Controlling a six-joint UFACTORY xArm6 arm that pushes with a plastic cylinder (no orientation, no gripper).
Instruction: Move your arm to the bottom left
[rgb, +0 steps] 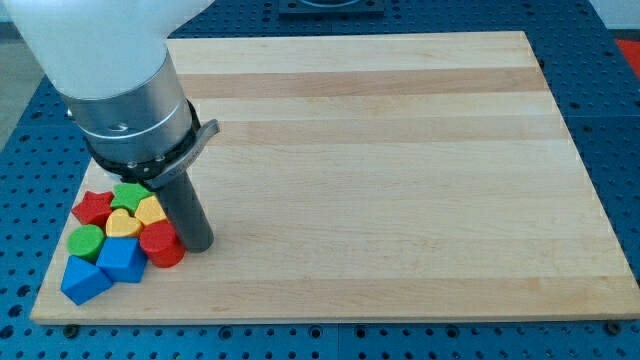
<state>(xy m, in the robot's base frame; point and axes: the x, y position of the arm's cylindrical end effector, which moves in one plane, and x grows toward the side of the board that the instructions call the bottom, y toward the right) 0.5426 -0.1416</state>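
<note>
Pale wooden board (400, 150) on blue pegboard; the rod's tip (197, 246), with no jaws and holding nothing, sits touching the red cylinder (162, 243) beside the cluster. Nearly there, I'd say: slide further toward the bottom-left corner.

You get bright, even light across the whole wooden board (400, 150), with no harsh glare on the grain. A soft sheen sits on the arm's white housing (90, 40) at the top left corner. Shadows are faint and short: a slight one lies beside the rod near the bottom left corner. Focus is sharp edge to edge, and the board's edges look straight.
</note>
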